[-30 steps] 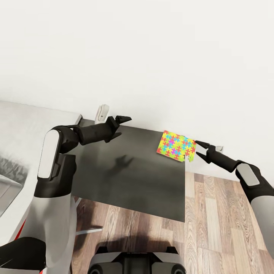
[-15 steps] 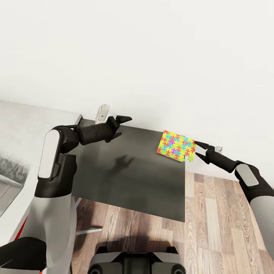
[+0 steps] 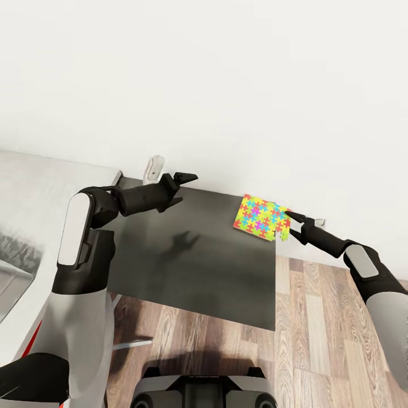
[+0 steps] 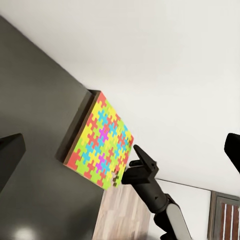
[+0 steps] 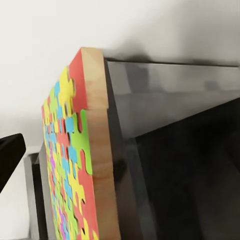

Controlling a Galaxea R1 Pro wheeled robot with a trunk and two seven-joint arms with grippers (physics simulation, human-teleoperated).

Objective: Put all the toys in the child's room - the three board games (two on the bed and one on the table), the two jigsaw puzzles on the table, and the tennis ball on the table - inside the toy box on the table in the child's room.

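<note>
At the far right corner of the dark grey table wing (image 3: 192, 266), the right gripper (image 3: 296, 222) reaches in from the side with its two black fingers spread apart, one above and one below the near edge of a jigsaw puzzle (image 3: 262, 217). Whether the fingertips touch the puzzle cannot be told; it has no firm hold on anything. In the right wrist view the jigsaw puzzle (image 5: 75, 170) shows edge-on, a thin wooden board with a bright top of yellow, pink, green and blue pieces, lying flat on the dark table (image 5: 180, 175) close to the white wall (image 5: 100, 25). One black fingertip (image 5: 9, 155) pokes into that picture at its edge.

The puzzle sits by the table's right rim, with wood-plank floor (image 3: 334, 340) beyond and below it.

Further left, the left gripper (image 3: 184, 178) hovers over the back edge of the table, its fingers wide open and holding nothing, its shadow falling on the dark top. From the left wrist view, the puzzle (image 4: 99, 142) and the right gripper (image 4: 140, 165) beside it are seen across the table. A pale grey surface (image 3: 34, 192) lies to the left of the dark wing.
</note>
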